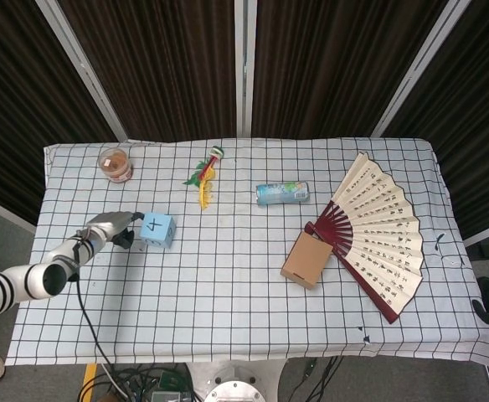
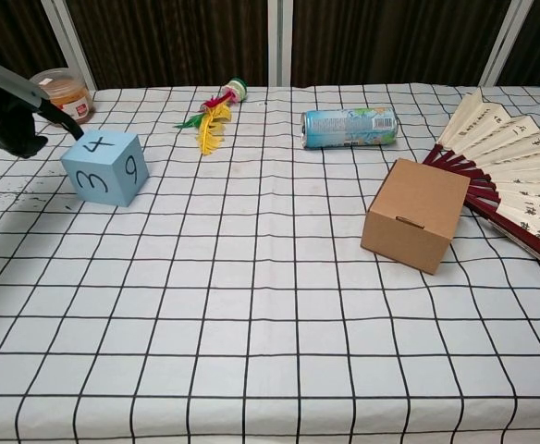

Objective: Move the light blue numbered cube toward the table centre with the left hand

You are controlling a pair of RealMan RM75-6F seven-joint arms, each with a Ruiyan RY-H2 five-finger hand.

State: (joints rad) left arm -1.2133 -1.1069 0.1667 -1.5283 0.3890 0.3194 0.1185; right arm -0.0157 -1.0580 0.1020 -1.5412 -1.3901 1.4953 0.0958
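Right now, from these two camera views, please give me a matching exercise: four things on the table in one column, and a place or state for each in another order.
Things:
1. light blue numbered cube
2. can
3. cardboard box
4. jar

Places or states:
a. lying on its side
b. far left corner of the table
c. touched by the left hand
d. beside the open fan

Pairs: 1-c, 2-a, 3-d, 4-b
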